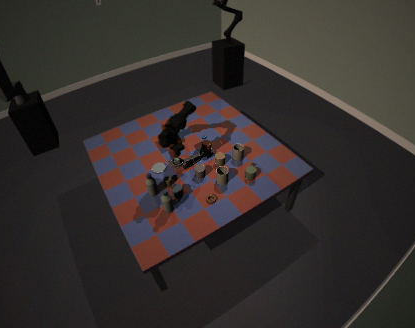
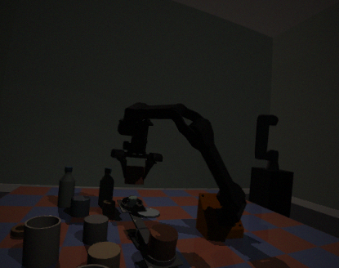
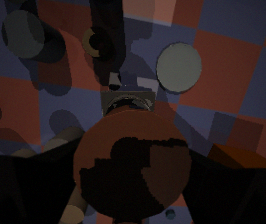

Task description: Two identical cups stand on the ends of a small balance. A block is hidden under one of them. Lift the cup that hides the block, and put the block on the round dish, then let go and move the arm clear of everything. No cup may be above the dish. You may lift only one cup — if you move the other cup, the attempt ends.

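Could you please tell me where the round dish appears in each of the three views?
Top: dish left of centre, beside the balance.
Exterior: dish low centre, a pale disc behind the brown cup.
Wrist: dish upper right.
Shared landmark: the balance's end pad, next to the dish.

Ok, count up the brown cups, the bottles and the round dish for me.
Brown cups: 2, one in the air, one standing low
Bottles: 2
Round dish: 1
Total: 5
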`<state>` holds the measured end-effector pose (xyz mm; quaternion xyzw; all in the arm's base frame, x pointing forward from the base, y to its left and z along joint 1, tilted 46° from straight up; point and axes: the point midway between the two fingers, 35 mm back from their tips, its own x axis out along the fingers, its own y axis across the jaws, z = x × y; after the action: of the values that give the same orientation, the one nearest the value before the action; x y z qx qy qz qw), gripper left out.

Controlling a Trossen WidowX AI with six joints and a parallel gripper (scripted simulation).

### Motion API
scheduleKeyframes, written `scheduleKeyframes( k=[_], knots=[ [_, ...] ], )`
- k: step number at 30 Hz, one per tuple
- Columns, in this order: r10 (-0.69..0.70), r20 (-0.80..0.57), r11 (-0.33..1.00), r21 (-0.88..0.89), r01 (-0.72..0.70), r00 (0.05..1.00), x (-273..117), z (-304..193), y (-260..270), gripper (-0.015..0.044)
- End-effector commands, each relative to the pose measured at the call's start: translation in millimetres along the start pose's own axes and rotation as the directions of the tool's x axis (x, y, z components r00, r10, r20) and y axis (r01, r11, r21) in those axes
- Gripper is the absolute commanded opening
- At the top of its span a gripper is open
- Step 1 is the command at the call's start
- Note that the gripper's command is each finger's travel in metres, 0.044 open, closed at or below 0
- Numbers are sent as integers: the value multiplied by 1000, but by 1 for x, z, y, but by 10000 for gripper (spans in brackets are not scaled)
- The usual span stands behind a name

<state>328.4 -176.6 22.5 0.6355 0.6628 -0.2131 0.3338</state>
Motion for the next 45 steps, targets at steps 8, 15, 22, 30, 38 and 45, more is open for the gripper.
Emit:
scheduleKeyframes(
  k=[8, 15, 22, 30, 38, 45],
  knots=[
    [3, 2, 1000, 1, -3, 1000, -1, 1, 0, 0],
    [3, 2, 1000, 1, -3, 1000, -1, 1, 0, 0],
    [3, 2, 1000, 1, -3, 1000, -1, 1, 0, 0],
    [3, 2, 1000, 1, -3, 1000, -1, 1, 0, 0],
    [16, -10, 1000, -13, -16, 1000, 5, 21, -21, 0],
    [7, 1, 1000, -19, -7, 1000, 16, 52, -55, 0]
  ],
)
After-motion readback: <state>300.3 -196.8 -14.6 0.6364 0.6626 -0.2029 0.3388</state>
